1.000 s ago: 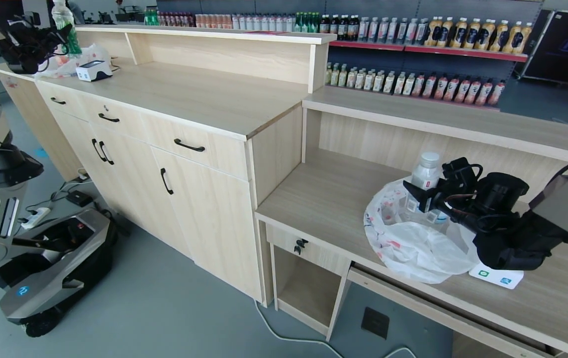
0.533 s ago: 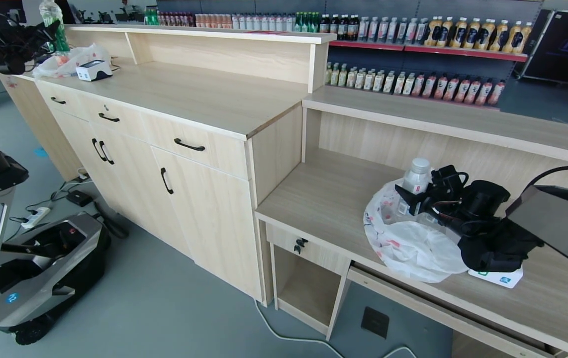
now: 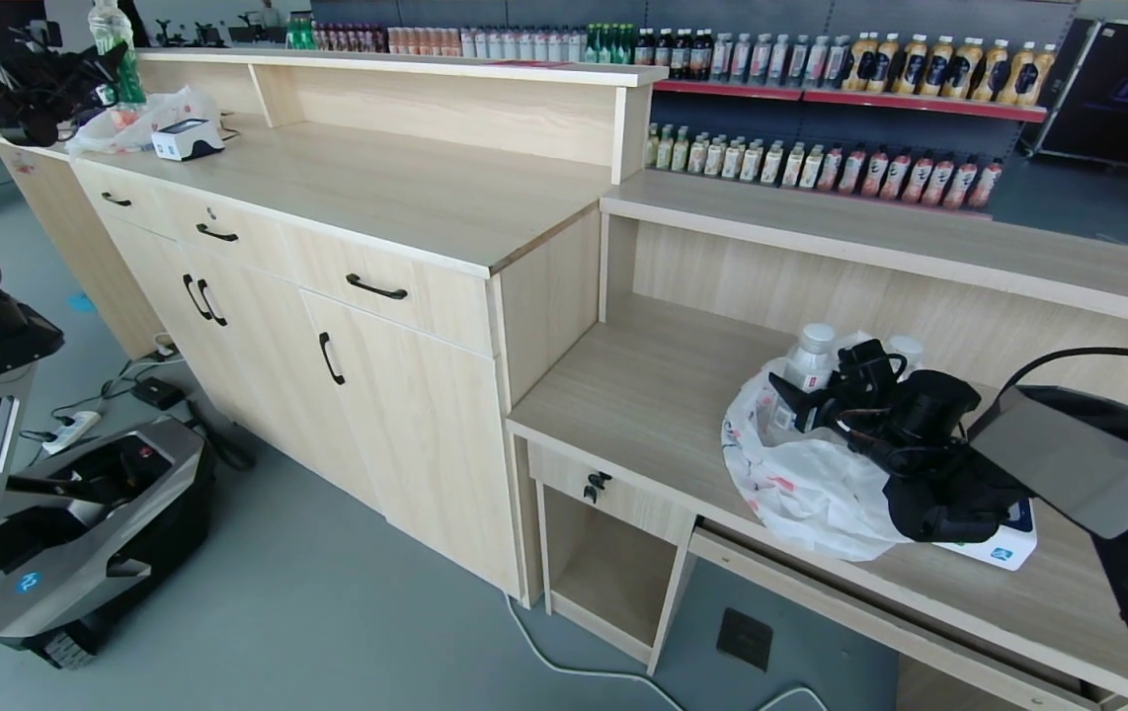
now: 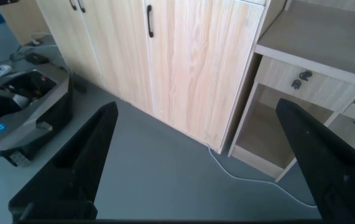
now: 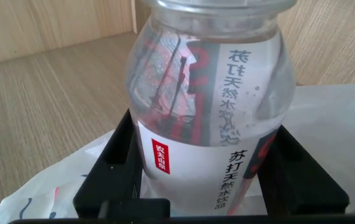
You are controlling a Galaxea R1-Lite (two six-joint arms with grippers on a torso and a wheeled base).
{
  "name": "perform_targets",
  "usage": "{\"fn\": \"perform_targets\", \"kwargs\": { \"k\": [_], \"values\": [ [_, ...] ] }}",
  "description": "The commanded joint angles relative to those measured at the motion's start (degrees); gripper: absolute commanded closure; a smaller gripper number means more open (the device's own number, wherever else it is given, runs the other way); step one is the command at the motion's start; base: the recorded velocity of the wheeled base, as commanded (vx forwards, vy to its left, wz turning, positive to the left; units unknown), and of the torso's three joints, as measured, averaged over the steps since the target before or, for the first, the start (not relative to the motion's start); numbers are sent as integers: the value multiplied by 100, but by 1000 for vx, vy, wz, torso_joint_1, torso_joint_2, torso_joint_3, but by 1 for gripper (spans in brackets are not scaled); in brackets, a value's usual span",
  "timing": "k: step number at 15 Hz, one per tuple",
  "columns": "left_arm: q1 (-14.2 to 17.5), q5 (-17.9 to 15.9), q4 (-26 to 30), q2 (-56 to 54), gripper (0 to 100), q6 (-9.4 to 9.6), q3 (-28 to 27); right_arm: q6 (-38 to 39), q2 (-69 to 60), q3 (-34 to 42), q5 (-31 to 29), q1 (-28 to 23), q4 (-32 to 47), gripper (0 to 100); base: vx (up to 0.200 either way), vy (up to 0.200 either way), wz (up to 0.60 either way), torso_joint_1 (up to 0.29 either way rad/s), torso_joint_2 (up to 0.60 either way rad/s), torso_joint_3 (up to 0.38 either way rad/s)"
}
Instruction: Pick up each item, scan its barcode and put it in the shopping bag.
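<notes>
In the head view my right gripper (image 3: 801,397) is shut on a clear water bottle (image 3: 807,367) with a white cap, held upright in the mouth of the white plastic shopping bag (image 3: 801,489) on the low desk (image 3: 643,395). The right wrist view shows the bottle (image 5: 208,106) clamped between both black fingers (image 5: 112,168), with the bag (image 5: 332,112) below and beside it. A second white bottle cap (image 3: 906,348) pokes up just behind the gripper. My left gripper (image 4: 196,162) hangs open over the grey floor, in front of the cabinet doors.
A white scanner box (image 3: 1004,548) lies on the desk beside the bag, partly under my right arm. The desk's back wall (image 3: 722,276) rises close behind. A taller counter (image 3: 376,188) stands to the left, with another robot (image 3: 60,513) on the floor beyond.
My right gripper has carried the bottle down and to the left, lower into the bag's mouth. The second bottle cap has come into view behind it.
</notes>
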Motion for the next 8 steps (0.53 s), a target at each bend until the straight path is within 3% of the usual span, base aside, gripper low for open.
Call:
{"fn": "perform_targets", "kwargs": {
  "k": [1,8],
  "values": [
    [-1,2,0,2,0,-2,0,27,186,-112,2,37,-36,100,0,0,0,0,0,0],
    [-1,2,0,2,0,-2,0,35,327,-191,2,37,-54,100,0,0,0,0,0,0]
  ]
}}
